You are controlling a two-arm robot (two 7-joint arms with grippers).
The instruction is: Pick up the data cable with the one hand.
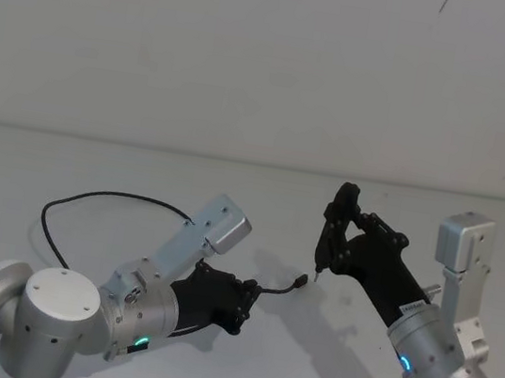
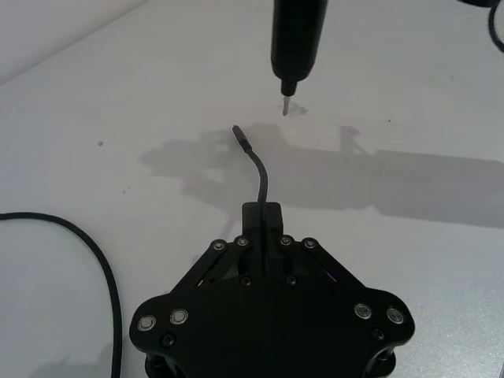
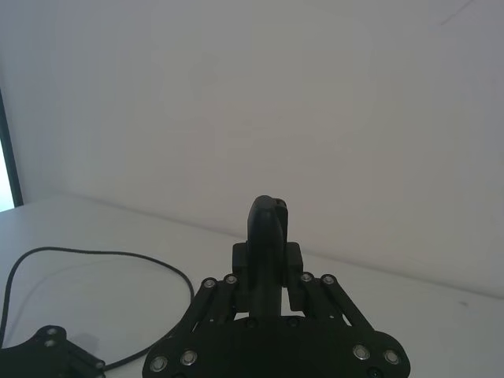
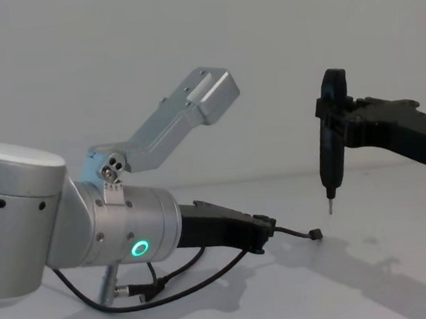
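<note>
Left gripper [image 1: 251, 293]: clamped on thin black looped data cable [image 1: 104, 194] — plug end pointing right.
Right gripper [image 1: 342, 227]: gripping upright black pen-shaped tool [image 4: 330, 145] — tip near plug.

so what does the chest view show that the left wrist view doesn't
Chest view adds the right end effector clamping the black tool, and the left arm's green light ring. Left wrist view adds the linkage of the left end effector from behind, the data cable centred in it. Both share the cable's plug near the tool's tip.
</note>
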